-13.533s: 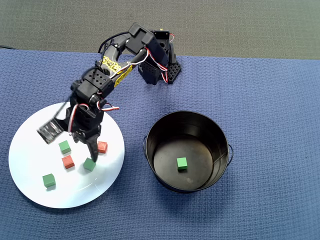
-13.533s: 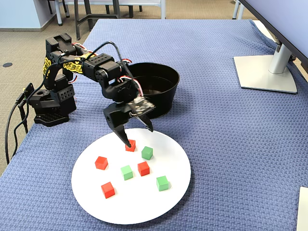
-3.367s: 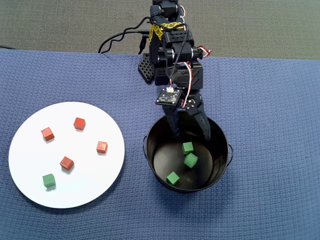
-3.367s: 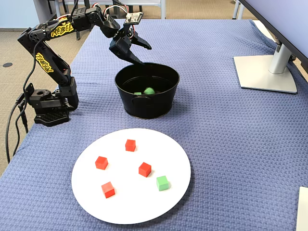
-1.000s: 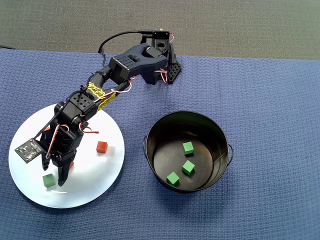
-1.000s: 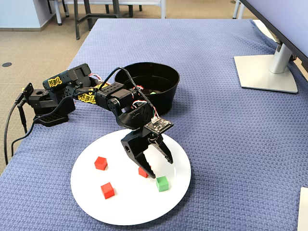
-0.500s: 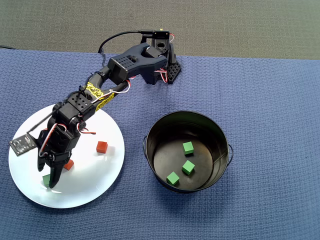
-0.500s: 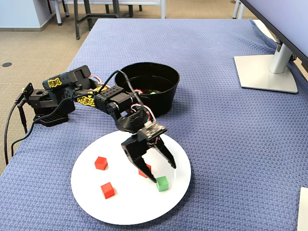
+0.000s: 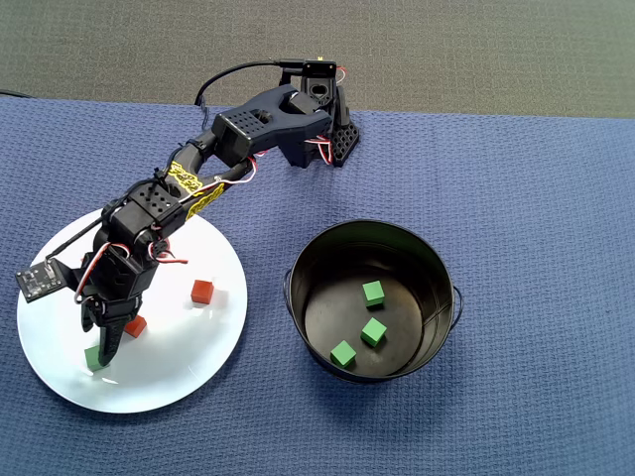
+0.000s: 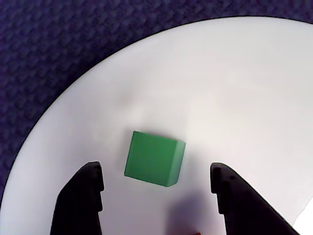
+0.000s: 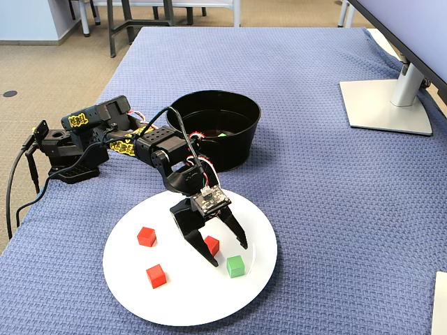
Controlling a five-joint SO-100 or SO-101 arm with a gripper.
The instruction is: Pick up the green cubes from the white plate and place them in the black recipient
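The arm reaches out over the white plate (image 11: 133, 279), which lies on the blue cloth of the table (image 11: 328, 181), and its fingers (image 11: 227, 252) are spread wide apart and hold nothing. In the wrist view one green cube (image 10: 154, 158) rests flat on the plate (image 10: 234, 88), lying in the open space between the two black fingers (image 10: 83, 196) and just ahead of their tips, without touching either one. In the fixed view this cube (image 11: 235, 266) sits near the plate's right edge, just beside the fingertips. Three red cubes share the plate: one (image 11: 211, 245) lies between the fingers close to the green cube, one (image 11: 147, 236) lies toward the plate's left side, and one (image 11: 156, 276) lies nearer the camera. In the overhead view the arm covers part of the plate (image 9: 189, 367), and the green cube (image 9: 94, 358) shows at the fingertips (image 9: 103, 349). The black bucket (image 9: 437, 268) stands on the table well apart from the plate, to its right in that view, and three more green cubes (image 9: 373, 331) lie on its shiny bottom.
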